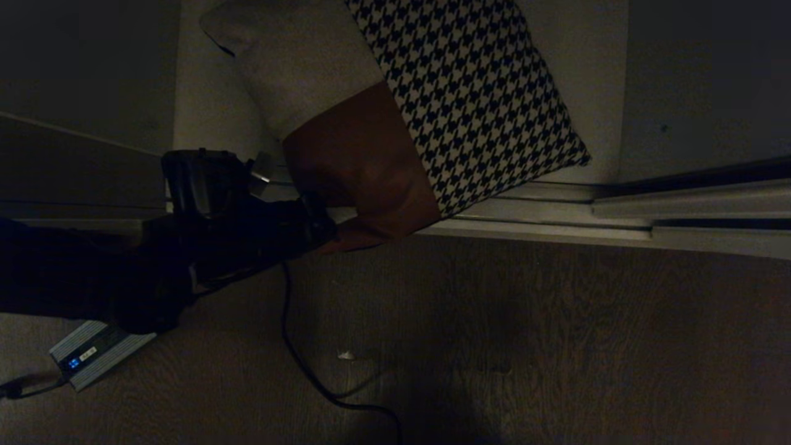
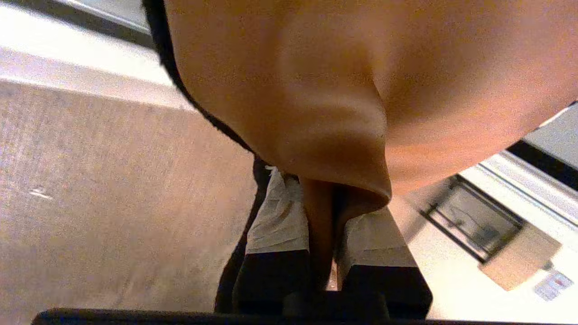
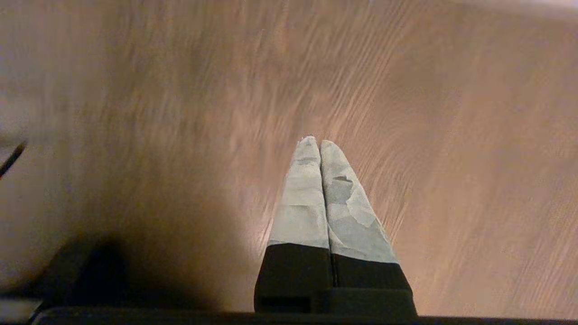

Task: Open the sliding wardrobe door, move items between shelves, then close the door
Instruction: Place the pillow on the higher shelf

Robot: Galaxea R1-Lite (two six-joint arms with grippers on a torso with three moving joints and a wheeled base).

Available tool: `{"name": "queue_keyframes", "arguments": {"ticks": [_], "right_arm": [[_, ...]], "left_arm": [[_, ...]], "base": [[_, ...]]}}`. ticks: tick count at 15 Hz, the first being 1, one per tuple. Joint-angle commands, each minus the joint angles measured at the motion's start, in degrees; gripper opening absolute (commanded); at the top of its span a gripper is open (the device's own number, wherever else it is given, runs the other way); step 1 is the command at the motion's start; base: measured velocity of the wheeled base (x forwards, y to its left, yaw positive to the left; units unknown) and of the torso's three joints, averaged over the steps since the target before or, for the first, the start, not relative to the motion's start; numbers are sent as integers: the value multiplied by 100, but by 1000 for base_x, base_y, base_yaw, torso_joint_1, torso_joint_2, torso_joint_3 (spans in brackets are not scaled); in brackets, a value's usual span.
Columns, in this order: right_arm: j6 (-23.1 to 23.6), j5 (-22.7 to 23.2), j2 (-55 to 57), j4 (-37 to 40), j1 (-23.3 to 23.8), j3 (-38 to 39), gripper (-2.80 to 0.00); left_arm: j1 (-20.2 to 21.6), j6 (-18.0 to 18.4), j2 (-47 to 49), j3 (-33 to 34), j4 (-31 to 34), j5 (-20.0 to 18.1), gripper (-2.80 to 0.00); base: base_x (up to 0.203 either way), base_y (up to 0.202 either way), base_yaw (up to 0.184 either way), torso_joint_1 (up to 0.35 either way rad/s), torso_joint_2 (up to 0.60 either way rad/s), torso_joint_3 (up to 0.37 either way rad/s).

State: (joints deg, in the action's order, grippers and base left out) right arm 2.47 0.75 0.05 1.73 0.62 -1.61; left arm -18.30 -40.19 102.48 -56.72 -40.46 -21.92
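Observation:
The item, a big square cushion (image 1: 432, 105) in beige, rust-brown and houndstooth, lies tilted in the open wardrobe compartment. Its rust-brown corner hangs out over the sill. My left gripper (image 1: 321, 232) comes in from the left and is shut on that corner. In the left wrist view the rust-brown fabric (image 2: 361, 81) is pinched between the taped fingers (image 2: 280, 216). Under and behind the cushion lies an off-white shelf board (image 1: 593, 93). Grey panels stand on both sides of the opening; which of them is the sliding wardrobe door I cannot tell. My right gripper (image 3: 318, 143) hangs shut and empty over the wood floor.
The wardrobe's pale sliding tracks (image 1: 618, 216) run across in front of the compartment. On the wood floor at the lower left lies a grey power box with a blue light (image 1: 93, 355), and a black cable (image 1: 303, 364) trails from the arm across the floor.

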Motion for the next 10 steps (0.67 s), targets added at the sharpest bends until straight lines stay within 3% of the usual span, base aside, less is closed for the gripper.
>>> {"name": "queue_keyframes", "arguments": {"ticks": [1,5,10], "right_arm": [[72,-53,-3,-109,-1,184,-280],[-97,-70,4,-94,2,179,-280],[-97,-66,4,-94,8,179,-280]], "left_arm": [[-7,67,-88,20,-32,122,-280],[-24,99,-104,158,-140,207,-280],[-61,91,-888,405,-136,184,-280]], "base": [[0,0,0,0,0,0],[0,0,0,0,0,0],[0,0,0,0,0,0]]}}
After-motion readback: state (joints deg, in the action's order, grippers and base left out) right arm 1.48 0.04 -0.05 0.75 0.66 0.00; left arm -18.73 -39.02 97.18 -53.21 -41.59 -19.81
